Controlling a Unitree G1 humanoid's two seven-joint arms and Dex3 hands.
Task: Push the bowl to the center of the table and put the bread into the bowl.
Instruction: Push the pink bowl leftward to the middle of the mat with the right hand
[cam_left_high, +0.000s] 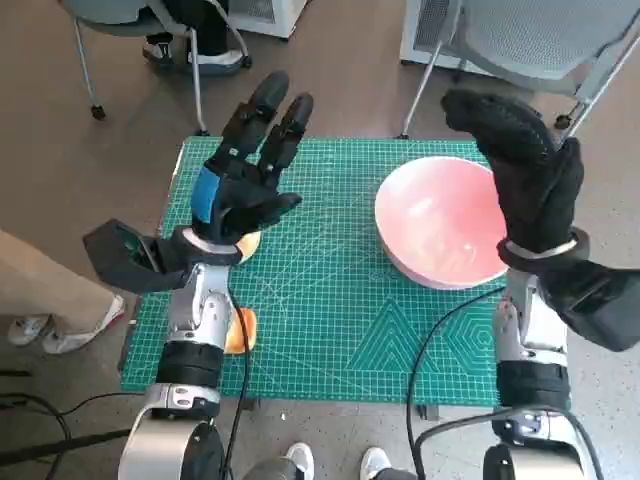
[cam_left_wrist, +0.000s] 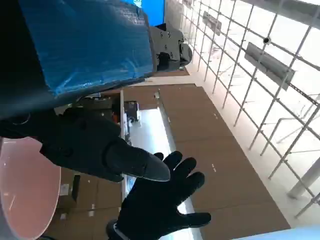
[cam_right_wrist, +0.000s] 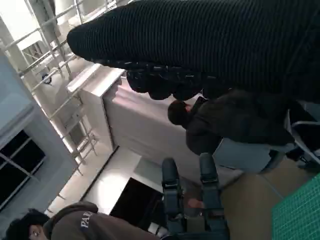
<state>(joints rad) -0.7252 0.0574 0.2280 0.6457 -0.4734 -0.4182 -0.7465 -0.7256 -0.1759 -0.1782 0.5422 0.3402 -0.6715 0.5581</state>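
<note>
Both hands are raised above the table with nothing grasped. Your left hand (cam_left_high: 243, 180) has its fingers extended and apart. The bread (cam_left_high: 240, 330) lies beneath that forearm, largely hidden, near the mat's (cam_left_high: 330, 330) left edge. Your right hand (cam_left_high: 525, 170) is gloved, fingers spread and released, as the left wrist view (cam_left_wrist: 160, 205) confirms. The pink bowl (cam_left_high: 440, 225) sits just left of and below it, on the mat's right side. Two people (cam_right_wrist: 225, 125) appear in the right wrist view.
</note>
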